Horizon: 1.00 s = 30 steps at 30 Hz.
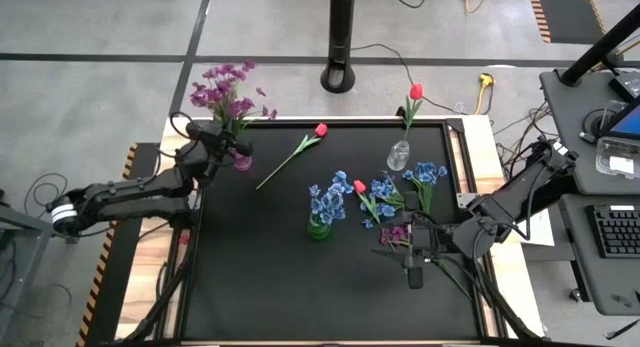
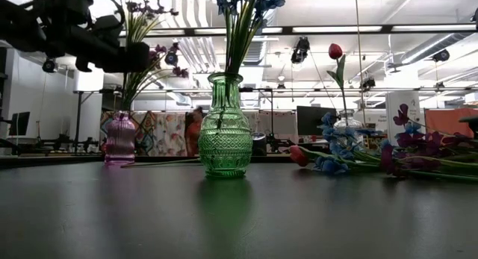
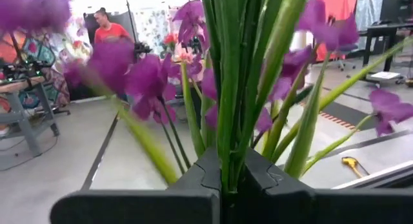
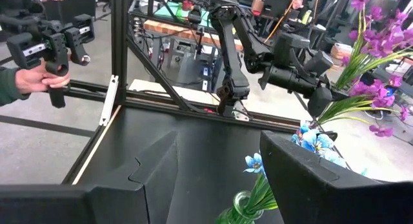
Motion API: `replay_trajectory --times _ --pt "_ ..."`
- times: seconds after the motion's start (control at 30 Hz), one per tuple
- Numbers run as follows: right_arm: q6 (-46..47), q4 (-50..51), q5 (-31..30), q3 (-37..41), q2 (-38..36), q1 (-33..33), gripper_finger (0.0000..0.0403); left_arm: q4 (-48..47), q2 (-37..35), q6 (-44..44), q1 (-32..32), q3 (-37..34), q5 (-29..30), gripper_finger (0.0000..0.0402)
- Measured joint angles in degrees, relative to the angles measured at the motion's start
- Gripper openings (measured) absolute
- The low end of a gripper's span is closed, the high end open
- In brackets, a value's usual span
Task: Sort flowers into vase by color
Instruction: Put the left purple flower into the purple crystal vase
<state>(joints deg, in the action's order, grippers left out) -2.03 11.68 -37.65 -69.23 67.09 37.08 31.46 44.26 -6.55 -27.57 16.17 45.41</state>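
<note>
Black tabletop (image 1: 260, 277), L gripper (image 1: 238, 145) fingers shut on upright purple flowers (image 1: 225, 90), R gripper (image 1: 414, 278) fingers apart, empty.

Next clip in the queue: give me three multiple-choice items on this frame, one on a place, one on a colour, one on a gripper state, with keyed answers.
1. Where does the left gripper hold its purple flowers?
A. over the pink vase at the table's far left
B. over the green vase
C. by the near edge

2. Which colour are the blossoms in the green vase?
A. red
B. blue
C. purple

3. How is the right gripper?
A. shut on a red bud
B. shut on blue stems
C. open, holding nothing

Answers: 1 A, the high view shows it above the pink vase; 2 B, blue blossoms rise from it; 3 C, the right wrist view shows a bare gap between its fingers.
</note>
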Motion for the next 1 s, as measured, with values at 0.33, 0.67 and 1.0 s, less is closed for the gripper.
replay_trajectory --times 0.33,0.67,1.0 --pt "-0.05 0.00 0.00 0.00 0.00 0.00 0.0208 7.05 0.65 -3.51 -0.07 -1.57 -0.02 0.0000" --pt "-0.08 0.00 0.00 0.04 0.00 0.00 0.0208 7.36 0.66 -3.27 -0.09 -3.04 -0.54 0.0000" --pt "-0.08 0.00 0.02 0.04 0.00 0.00 0.0208 7.38 0.66 -0.86 -0.31 -4.78 -0.57 0.0000"
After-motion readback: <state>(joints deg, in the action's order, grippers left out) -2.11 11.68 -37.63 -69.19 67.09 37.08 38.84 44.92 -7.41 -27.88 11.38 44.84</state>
